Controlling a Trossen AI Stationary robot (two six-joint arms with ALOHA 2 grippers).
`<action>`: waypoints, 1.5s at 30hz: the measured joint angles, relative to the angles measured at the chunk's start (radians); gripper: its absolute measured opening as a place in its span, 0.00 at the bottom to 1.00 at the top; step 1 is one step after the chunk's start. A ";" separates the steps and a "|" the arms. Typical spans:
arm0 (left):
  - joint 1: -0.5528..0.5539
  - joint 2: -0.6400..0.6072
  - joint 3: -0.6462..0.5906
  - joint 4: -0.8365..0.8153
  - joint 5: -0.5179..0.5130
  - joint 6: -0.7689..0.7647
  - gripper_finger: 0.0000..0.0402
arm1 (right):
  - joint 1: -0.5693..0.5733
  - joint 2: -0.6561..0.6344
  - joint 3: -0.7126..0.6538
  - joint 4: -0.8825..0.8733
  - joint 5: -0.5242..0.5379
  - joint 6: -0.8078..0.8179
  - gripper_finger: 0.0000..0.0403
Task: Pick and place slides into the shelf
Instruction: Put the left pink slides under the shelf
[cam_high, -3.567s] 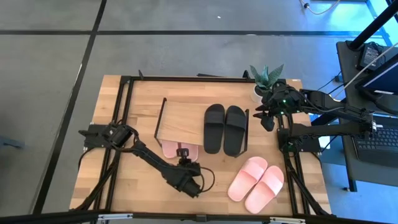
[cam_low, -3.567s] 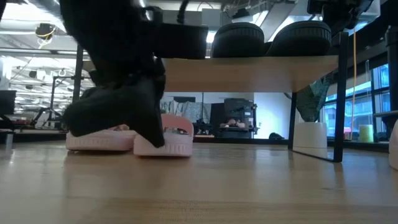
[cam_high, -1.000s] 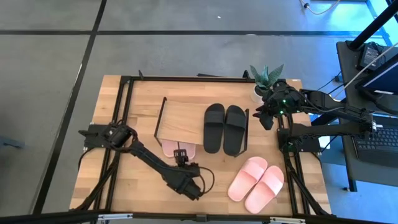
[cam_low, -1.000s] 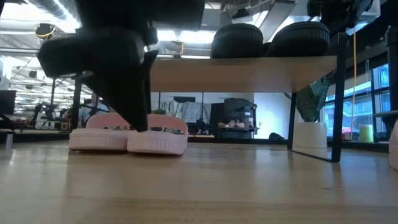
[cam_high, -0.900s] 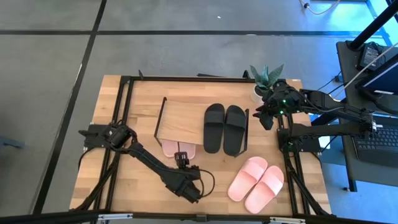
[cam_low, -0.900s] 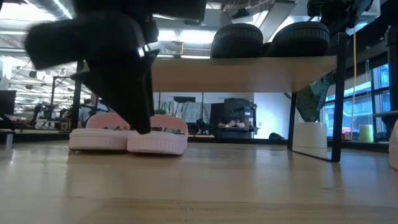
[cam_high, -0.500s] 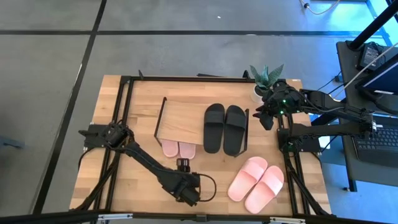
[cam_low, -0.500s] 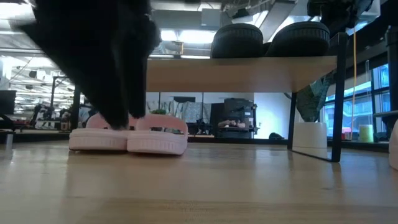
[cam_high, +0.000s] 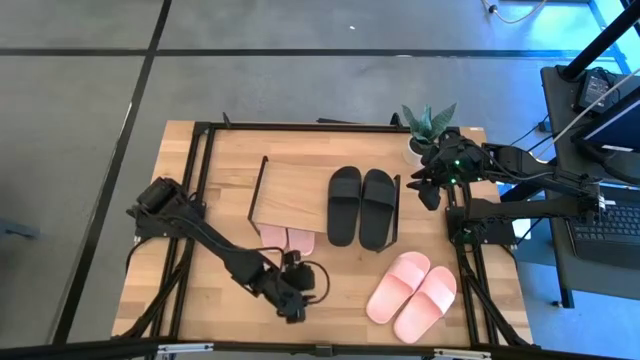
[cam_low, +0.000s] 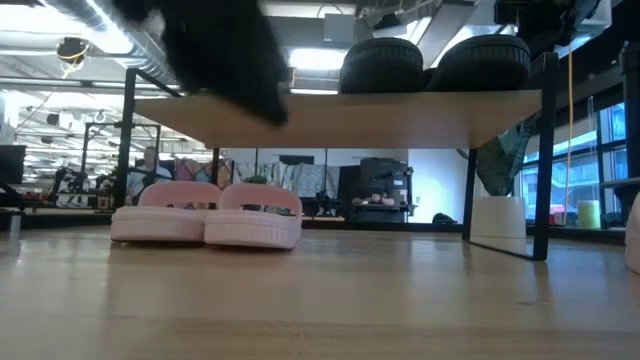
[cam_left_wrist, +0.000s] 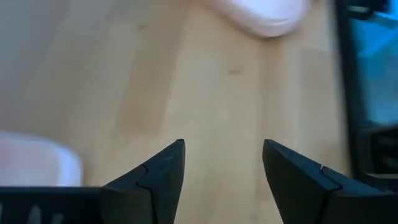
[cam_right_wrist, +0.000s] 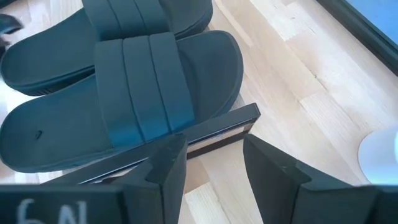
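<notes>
The shelf (cam_high: 285, 190) stands mid-table, a wood board on thin black legs. Two black slides (cam_high: 361, 207) lie side by side on its right part, seen from the front in the low view (cam_low: 435, 64). Under the board a pink pair (cam_low: 207, 221) rests on its soles on the table, heels poking out (cam_high: 287, 239). Another pink pair (cam_high: 411, 293) lies on the table near right. My left gripper (cam_high: 290, 306) hangs open near the front edge, nothing between its fingers (cam_left_wrist: 222, 167). My right gripper (cam_high: 430, 192) waits open beside the shelf's right end (cam_right_wrist: 211, 160).
A potted plant (cam_high: 425, 128) in a white pot (cam_low: 497, 220) stands at the far right corner. A black frame (cam_high: 205, 135) runs round the tabletop. Bare wood lies left of the shelf and along the front edge.
My left gripper, closed before and now part open, has drawn back from the pink slides under the shelf toward the table's near edge and risen, so it no longer blocks them in the low view. The pink pair has shifted slightly under the board.
</notes>
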 joint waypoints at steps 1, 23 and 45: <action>-0.003 0.002 -0.022 0.009 -0.024 -0.027 0.51 | 0.000 0.000 0.000 0.000 0.000 -0.001 0.40; 0.004 0.110 -0.071 -0.005 -0.186 -0.095 0.51 | 0.000 0.000 0.000 0.002 0.018 0.000 0.40; 0.033 0.110 -0.071 -0.194 -0.212 -0.125 0.51 | 0.000 0.000 0.000 0.004 0.019 0.023 0.40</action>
